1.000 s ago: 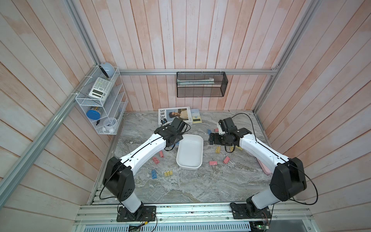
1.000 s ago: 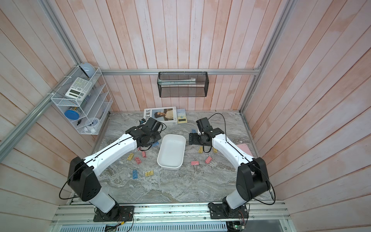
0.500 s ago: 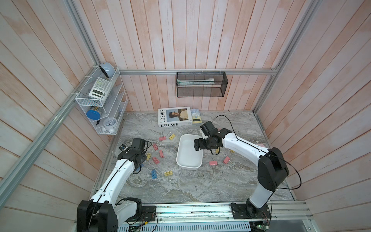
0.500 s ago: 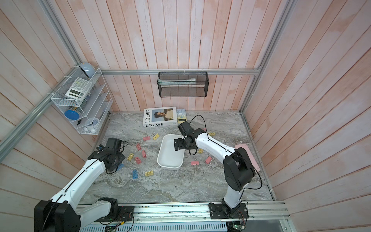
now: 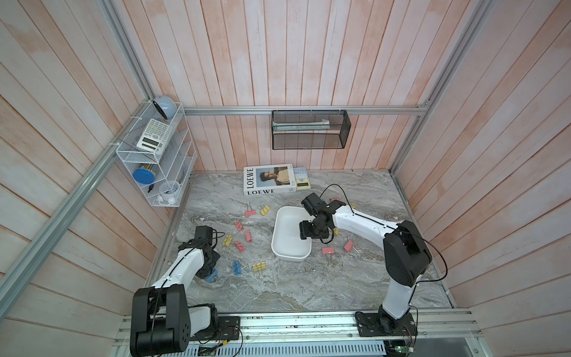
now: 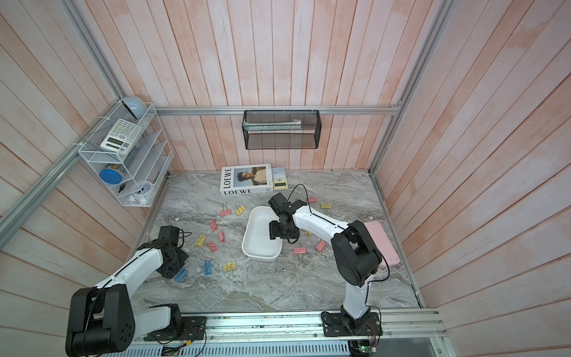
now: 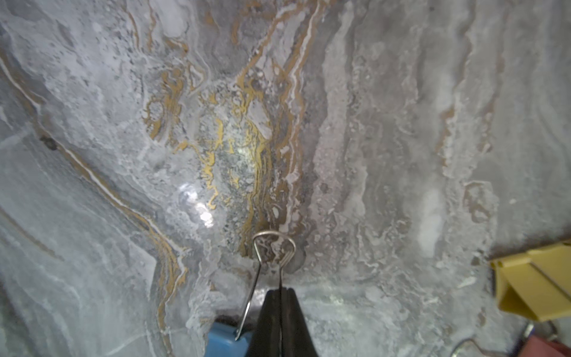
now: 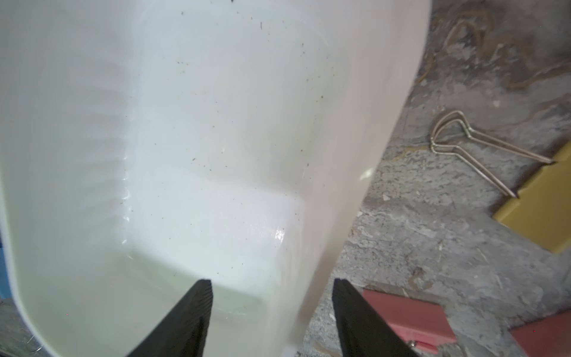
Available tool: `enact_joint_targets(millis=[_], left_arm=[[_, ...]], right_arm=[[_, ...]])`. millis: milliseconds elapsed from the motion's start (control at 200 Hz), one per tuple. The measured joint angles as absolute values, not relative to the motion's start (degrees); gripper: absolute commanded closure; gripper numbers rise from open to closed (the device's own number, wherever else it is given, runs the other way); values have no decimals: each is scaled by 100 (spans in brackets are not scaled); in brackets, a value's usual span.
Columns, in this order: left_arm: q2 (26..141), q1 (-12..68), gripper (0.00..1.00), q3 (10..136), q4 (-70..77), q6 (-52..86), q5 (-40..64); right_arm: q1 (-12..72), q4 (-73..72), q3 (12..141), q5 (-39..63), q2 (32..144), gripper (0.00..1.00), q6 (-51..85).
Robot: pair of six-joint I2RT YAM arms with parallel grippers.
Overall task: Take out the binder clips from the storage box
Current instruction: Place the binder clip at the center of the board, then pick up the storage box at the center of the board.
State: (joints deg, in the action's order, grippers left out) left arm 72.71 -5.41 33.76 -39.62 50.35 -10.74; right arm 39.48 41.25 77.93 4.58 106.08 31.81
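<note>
Binder clips [image 5: 239, 246]: scattered on bench [image 5: 293, 287], outside storage box [image 5: 285, 252].
Left fingers [image 7: 272, 315]: together, pinching wire handle of blue clip [image 7: 221, 338].
Right fingers [image 8: 191, 318]: apart, straddling storage box wall.

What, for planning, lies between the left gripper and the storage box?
Between left gripper and storage box, both top views show a blue clip, a yellow clip, a pink clip.

Read "LOEWE" twice in both top views on the large white hardcover book with a portrait cover [image 5: 268, 179] [image 6: 247, 179], which lay flat directly below the black wire mesh basket [image 5: 310, 136]. It ran once in black capitals along the spine and once vertically up the cover. Key legends on the white calculator [image 5: 154, 137], left of the basket, were too small to read.
</note>
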Motion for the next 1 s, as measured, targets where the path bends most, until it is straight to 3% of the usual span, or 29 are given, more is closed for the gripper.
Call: enact_joint_targets(millis=[145,240,330,635,710,735,1000], left_arm=[[7391,-561,60,3367,-3892,5006,-1072],[7380,-561,57,3367,-3896,4934,-1057],[7310,-561,44,3376,-3935,4869,-1048],[6753,-561,16,3745,-4119,4737,-897],[6604,-550,7,3824,-4128,4751,-880],[6552,-543,0,3844,-4125,4733,-864],[5909,-108,0,3892,-4108,4762,-880]], right_arm=[[3966,4119,7795,554,10728,59,3269],[3968,4117,7811,587,10783,82,3299],[3970,4080,7826,617,10801,100,3347],[4007,4010,7859,381,10748,100,3361],[4040,3942,7841,121,10621,100,3347],[4073,3918,7832,-25,10543,100,3341],[4606,3404,7463,-1367,9480,100,3164]])
